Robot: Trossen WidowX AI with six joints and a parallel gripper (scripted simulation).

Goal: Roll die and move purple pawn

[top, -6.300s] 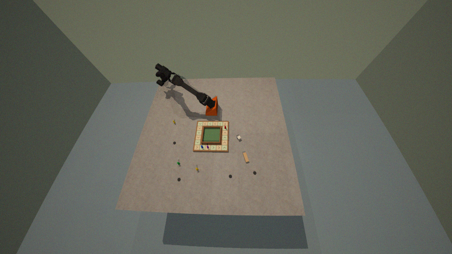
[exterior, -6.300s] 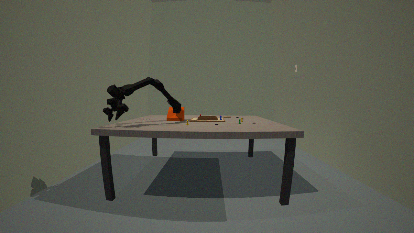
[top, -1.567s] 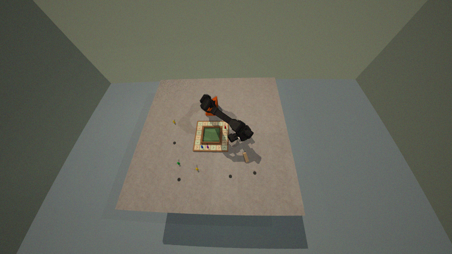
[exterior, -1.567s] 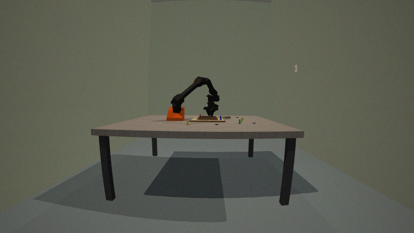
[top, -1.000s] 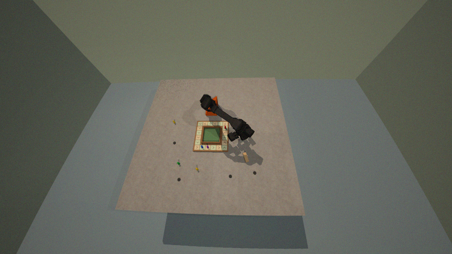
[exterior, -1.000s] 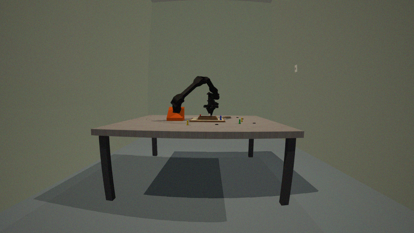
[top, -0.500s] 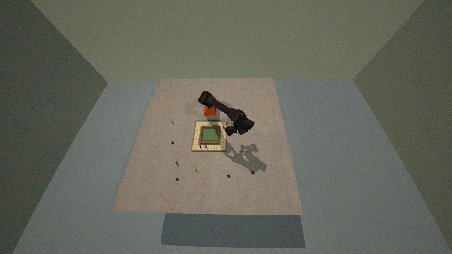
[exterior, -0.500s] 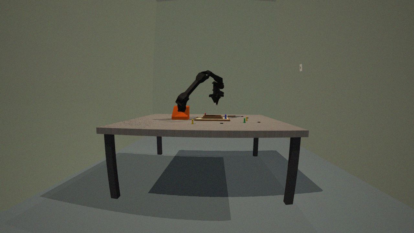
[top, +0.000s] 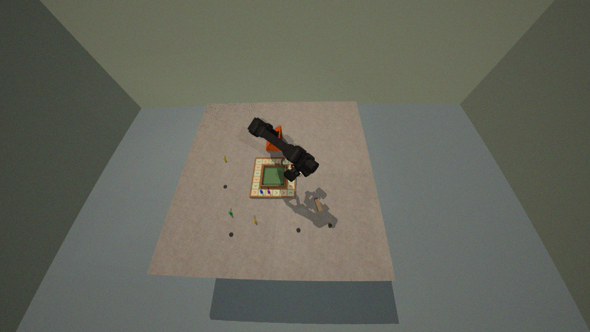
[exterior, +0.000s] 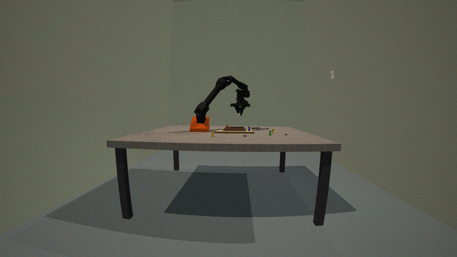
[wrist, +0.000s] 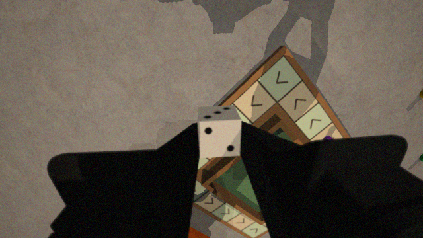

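My gripper [exterior: 240, 114] [wrist: 217, 128] is shut on the white die [wrist: 220, 138], held well above the table. In the wrist view the die shows two pips on its large face and three on the face above it. The square board [top: 272, 197] [exterior: 234, 132] [wrist: 283, 50] has the walled tray [top: 273, 186] with a green floor in its middle. The purple pawn [top: 268, 192] [wrist: 328, 138] stands in the near row in the top view, just right of the blue pawn [top: 261, 192] [exterior: 249, 128]. That row's arrows point right. In the top view the arm hides the die.
A red pawn [top: 292, 166] [exterior: 226, 125] stands on the board's right side, partly under the arm. Two yellow pawns [top: 224, 158] [top: 255, 221] and a green pawn [top: 230, 213] [exterior: 270, 132] stand off the board. A wooden block [top: 318, 205] and several dark discs [top: 298, 229] lie around.
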